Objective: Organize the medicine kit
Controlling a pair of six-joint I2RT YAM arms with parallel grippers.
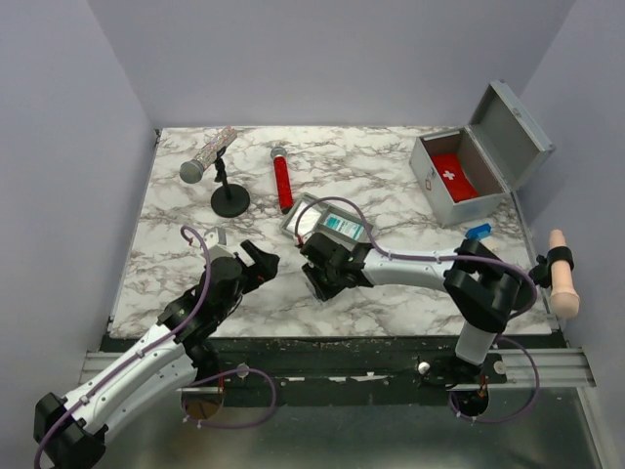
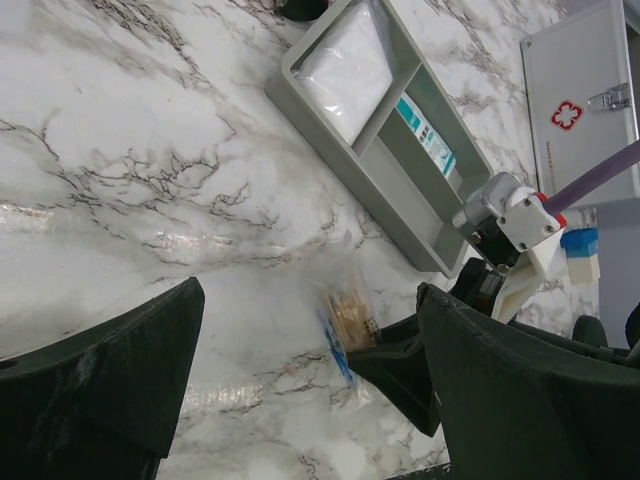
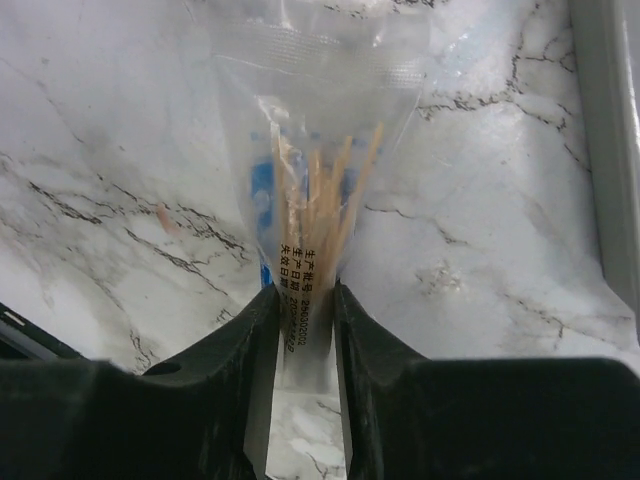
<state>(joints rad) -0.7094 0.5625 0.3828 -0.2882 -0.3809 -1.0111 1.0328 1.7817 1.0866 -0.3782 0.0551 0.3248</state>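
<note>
The medicine kit (image 1: 444,191), a grey metal box, stands open at the back right with its lid (image 1: 513,132) up and a red white-cross pouch (image 1: 454,178) inside. Its grey divided tray (image 1: 327,223) lies mid-table and holds a white packet (image 2: 345,65) and a teal box (image 2: 428,135). A clear packet of wooden sticks (image 3: 315,200) lies on the marble just in front of the tray. My right gripper (image 3: 305,320) is shut on the packet's near end, with both jaws against it. My left gripper (image 2: 310,380) hovers open to the left of the packet (image 2: 350,315), holding nothing.
A microphone (image 1: 208,156) on a black stand (image 1: 230,199) and a red-handled microphone (image 1: 283,181) lie at the back left. A small blue item (image 1: 479,232) sits near the kit. A beige handle (image 1: 562,278) is at the right edge.
</note>
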